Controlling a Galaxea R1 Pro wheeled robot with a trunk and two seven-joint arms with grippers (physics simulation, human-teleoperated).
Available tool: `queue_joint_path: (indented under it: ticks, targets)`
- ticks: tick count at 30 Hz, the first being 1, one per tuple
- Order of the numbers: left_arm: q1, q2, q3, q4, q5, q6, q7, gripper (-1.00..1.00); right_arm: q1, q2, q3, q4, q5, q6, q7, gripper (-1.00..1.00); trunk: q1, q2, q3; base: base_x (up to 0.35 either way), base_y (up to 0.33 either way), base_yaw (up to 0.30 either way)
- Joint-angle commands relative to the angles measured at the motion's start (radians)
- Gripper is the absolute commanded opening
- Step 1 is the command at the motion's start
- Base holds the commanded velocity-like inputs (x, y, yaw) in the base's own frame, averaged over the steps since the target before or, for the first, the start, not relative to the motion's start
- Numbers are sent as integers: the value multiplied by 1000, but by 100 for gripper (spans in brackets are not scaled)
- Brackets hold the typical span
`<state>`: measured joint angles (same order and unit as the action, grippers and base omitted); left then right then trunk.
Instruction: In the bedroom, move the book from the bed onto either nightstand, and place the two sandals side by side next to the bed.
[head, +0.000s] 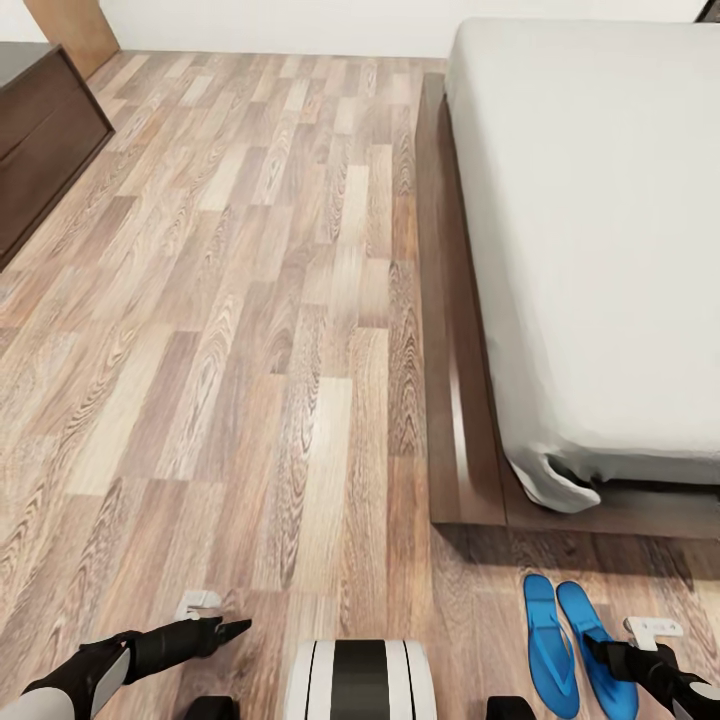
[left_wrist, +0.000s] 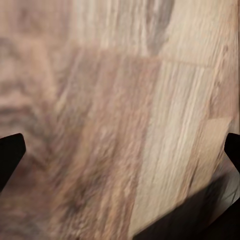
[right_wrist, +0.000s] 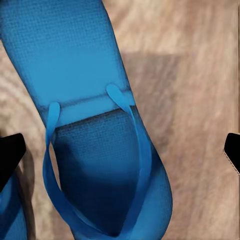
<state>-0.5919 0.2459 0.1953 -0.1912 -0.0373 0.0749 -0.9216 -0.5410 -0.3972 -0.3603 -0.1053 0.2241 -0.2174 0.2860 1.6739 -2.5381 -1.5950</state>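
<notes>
I am holding the rig at the foot corner of the bed (head: 590, 250), and both arms are hanging low over the wood-plank floor (head: 250, 350).

Right gripper (head: 598, 645): its fingers are hovering directly over the sandal (head: 600, 640) lying further from the left arm. In the right wrist view the dark finger tips are sitting at opposite edges, spread wide, with the blue sandal (right_wrist: 100, 150) flat on the floor between them and nothing gripped. The second sandal (head: 548, 650) is lying just beside the first, on the side toward the left arm, roughly parallel, both close to the bed frame's foot end.

Left gripper (head: 232, 628): in the left wrist view its fingers are standing wide apart over bare floor, holding nothing.

The book is not visible on the stretch of mattress in sight; I cannot tell where it is lying.

Risks, as I am judging them:
- The sandals are already reading as a pair. Any downward drift of the right fingers could nudge the one beneath and skew it against its neighbour.
- The thin straps could snag a finger tip when I am lifting away, dragging the sandal.
- Turning the base this close could clip the bed frame corner.
</notes>
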Motion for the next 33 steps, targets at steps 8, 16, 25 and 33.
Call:
queue_joint_path:
  ticks: [8, 16, 25, 33]
  targets:
    - [0, 0, 7, 0, -4, 8, -5, 100, 0, 0, -9, 1, 8, -4, 5, 100, -4, 2, 31, 0, 0, 0]
    - [0, 0, 7, 0, -4, 8, -5, 100, 0, -4, -9, 1, 5, -43, 46, 100, -7, 4, 61, 0, 0, 0]
    - [0, 0, 7, 0, -4, 8, -5, 100, 0, -44, -16, 2, -174, -47, 372, 100, -11, 6, 96, 0, 0, 0]
    - [0, 0, 7, 0, -4, 8, -5, 100, 0, -131, -16, 35, -312, -35, 668, 100, -15, 8, 127, 0, 0, 0]
